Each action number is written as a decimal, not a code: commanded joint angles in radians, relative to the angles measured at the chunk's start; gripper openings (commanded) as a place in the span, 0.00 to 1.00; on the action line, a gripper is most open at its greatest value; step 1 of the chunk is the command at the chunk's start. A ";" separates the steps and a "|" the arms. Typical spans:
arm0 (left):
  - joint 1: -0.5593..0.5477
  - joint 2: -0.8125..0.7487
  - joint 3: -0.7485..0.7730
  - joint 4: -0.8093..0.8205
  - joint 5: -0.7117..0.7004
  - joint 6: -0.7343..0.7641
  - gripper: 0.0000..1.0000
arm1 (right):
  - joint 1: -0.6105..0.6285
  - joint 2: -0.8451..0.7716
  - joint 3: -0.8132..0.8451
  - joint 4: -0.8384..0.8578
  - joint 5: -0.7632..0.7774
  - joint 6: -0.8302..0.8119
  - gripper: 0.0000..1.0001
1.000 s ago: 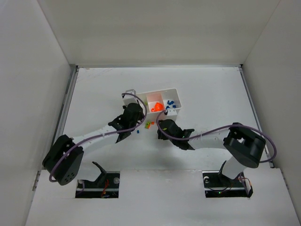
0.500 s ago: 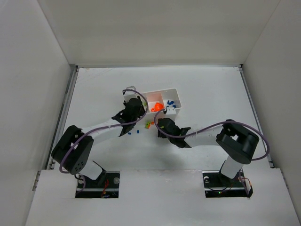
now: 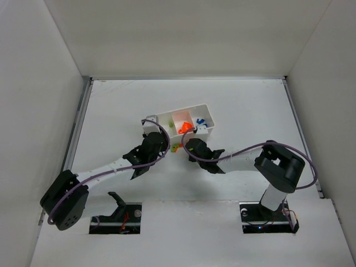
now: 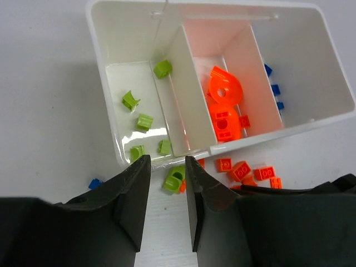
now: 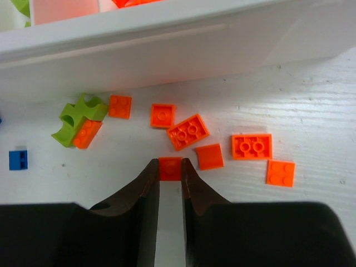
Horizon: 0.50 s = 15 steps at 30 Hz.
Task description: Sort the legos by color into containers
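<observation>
My right gripper (image 5: 170,165) is clamped on a small square orange plastic brick (image 5: 170,170), pinched at the very fingertips, low over the white surface (image 5: 322,111). Just beyond it, more loose orange bricks (image 5: 187,132) lie scattered in front of the tray's near wall. Off to their left there's a lime green arched brick (image 5: 75,119) with an orange one touching it, and a lone blue brick (image 5: 18,159) further left again. My left gripper (image 4: 167,167) hangs open, nothing between its fingers, just short of the white rectangular plastic tray (image 4: 102,61). That arched green brick shows through the gap, on the surface just outside the tray. Inside the tray's three compartments: lime green bricks (image 4: 144,121) in the left one, orange pieces (image 4: 224,119) in the middle, blue ones (image 4: 275,89) in the right
</observation>
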State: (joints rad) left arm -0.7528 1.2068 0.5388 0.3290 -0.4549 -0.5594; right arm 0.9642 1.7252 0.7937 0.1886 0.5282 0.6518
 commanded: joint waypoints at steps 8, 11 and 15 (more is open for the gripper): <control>-0.134 -0.036 -0.056 -0.082 -0.088 -0.019 0.27 | 0.043 -0.314 0.031 -0.152 0.015 -0.079 0.16; -0.148 -0.062 -0.074 -0.082 -0.140 -0.025 0.27 | 0.026 -0.316 0.077 -0.146 -0.007 -0.127 0.16; -0.106 -0.072 -0.076 -0.084 -0.153 -0.013 0.27 | -0.040 -0.248 0.171 -0.098 -0.057 -0.179 0.16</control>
State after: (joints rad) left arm -0.8833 1.1454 0.4862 0.3004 -0.5781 -0.5694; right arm 0.9710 1.4338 0.8818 0.0536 0.5079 0.5423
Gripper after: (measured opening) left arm 0.272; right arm 0.232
